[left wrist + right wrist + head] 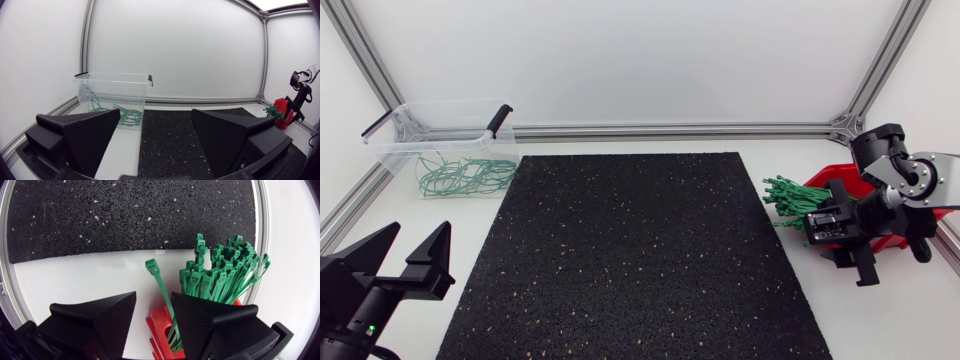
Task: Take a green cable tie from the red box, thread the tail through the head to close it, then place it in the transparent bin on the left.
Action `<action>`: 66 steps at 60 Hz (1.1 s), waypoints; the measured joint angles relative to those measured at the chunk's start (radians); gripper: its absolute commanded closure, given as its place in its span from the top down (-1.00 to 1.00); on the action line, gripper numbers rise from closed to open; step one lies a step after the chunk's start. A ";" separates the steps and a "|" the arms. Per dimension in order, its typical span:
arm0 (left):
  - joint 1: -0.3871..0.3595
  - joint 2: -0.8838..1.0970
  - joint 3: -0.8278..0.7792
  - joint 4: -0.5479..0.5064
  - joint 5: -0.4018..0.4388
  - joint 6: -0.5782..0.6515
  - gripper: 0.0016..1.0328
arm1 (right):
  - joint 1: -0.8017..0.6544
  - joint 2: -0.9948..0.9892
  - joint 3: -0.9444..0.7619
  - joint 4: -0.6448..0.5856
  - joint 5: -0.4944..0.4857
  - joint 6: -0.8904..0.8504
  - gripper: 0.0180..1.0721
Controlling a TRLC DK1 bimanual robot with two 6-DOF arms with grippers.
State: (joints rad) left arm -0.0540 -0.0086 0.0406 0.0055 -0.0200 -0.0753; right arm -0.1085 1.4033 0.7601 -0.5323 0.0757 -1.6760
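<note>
Broad black wedge fingers of the right tool (154,297) fill the near part of the right wrist view, spread apart and gripping nothing. Between them runs one slim green plastic cable tie (161,285), standing clear of the rest. Its square head points ahead of the tool toward the mat, and its strap runs back under the fingers into the shallow red plastic box (159,330). The tie's long axis lies roughly along the tool's own reach, so it passes through the gap lengthwise. It sits close to the inner edge of the finger on the bundle's side, with open space to the other finger; whether it touches that near finger I cannot tell. Just beside it, ahead of that same finger, the thick bundle of green cable ties (220,275) fans out over the box's edge, heads outward.

Seen from above, the box stands at the right edge of the white bench (560,150), just beside the speckled black rubber mat (630,260). The right arm is plainly the nearer one. I judge that closing these fingers would pinch the strap across its width.

Across the mat, well apart, the left tool (420,238) rests with fingers wide and empty, near the clear plastic bin (395,150), which holds closed green loops (460,175).
</note>
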 measured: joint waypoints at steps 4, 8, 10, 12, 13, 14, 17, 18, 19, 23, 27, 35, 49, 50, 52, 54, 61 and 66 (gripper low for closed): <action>0.000 0.000 0.000 0.000 0.000 0.000 0.92 | 0.000 0.002 -0.009 0.014 0.000 0.000 -0.18; 0.000 0.000 0.000 0.000 0.000 0.000 0.92 | 0.000 0.003 -0.011 0.014 0.000 0.000 -0.23; 0.000 0.000 0.000 0.000 0.000 0.000 0.92 | 0.000 0.003 -0.011 0.014 0.000 0.000 -0.30; 0.000 0.000 0.000 0.000 0.000 0.000 0.92 | -0.002 0.003 -0.011 0.014 0.000 0.000 -0.41; 0.000 0.000 0.000 0.000 0.000 0.000 0.92 | -0.002 0.003 -0.011 0.016 0.000 0.000 -0.49; 0.000 0.000 0.000 0.000 0.000 0.000 0.92 | -0.002 0.003 -0.011 0.017 0.000 -0.001 -0.56; 0.000 0.000 0.000 0.000 0.000 0.000 0.92 | -0.004 0.002 -0.011 0.017 0.000 -0.004 -0.57; 0.000 0.000 0.000 0.000 0.000 0.000 0.92 | -0.004 0.002 -0.011 0.017 0.000 -0.004 -0.60; 0.000 0.000 0.000 0.000 0.000 0.000 0.92 | -0.005 0.002 -0.011 0.018 0.000 -0.004 -0.60; -0.002 0.000 0.000 0.000 0.000 0.000 0.92 | -0.006 0.002 -0.011 0.018 0.000 -0.010 -0.70; -0.003 0.000 0.000 0.000 0.000 0.000 0.92 | -0.011 0.002 -0.011 0.023 0.000 -0.016 -0.70; -0.006 0.000 0.000 0.000 0.000 0.000 0.92 | -0.017 0.001 -0.011 0.045 0.005 -0.024 -0.88; -0.008 0.000 0.000 0.000 0.000 0.000 0.92 | -0.017 -0.039 -0.029 0.063 0.007 -0.026 -0.89; -0.008 0.000 0.000 0.000 0.000 0.000 0.92 | -0.017 -0.041 -0.029 0.063 0.008 -0.026 -0.89; -0.008 0.000 0.000 0.000 0.000 0.000 0.92 | -0.017 -0.047 -0.031 0.063 0.007 -0.026 -0.89; -0.008 0.000 0.000 0.000 0.000 0.000 0.92 | -0.015 -0.053 -0.033 0.063 0.008 -0.026 -0.89; -0.008 0.000 0.000 0.000 0.000 0.000 0.92 | -0.009 -0.077 -0.045 0.062 0.007 -0.026 -0.89; -0.008 0.000 0.000 0.000 0.000 0.000 0.92 | -0.004 -0.097 -0.048 0.061 0.004 -0.026 -0.88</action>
State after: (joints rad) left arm -0.0620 -0.0086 0.0406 0.0055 -0.0196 -0.0753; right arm -0.1127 1.3060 0.7116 -0.4709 0.0795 -1.7020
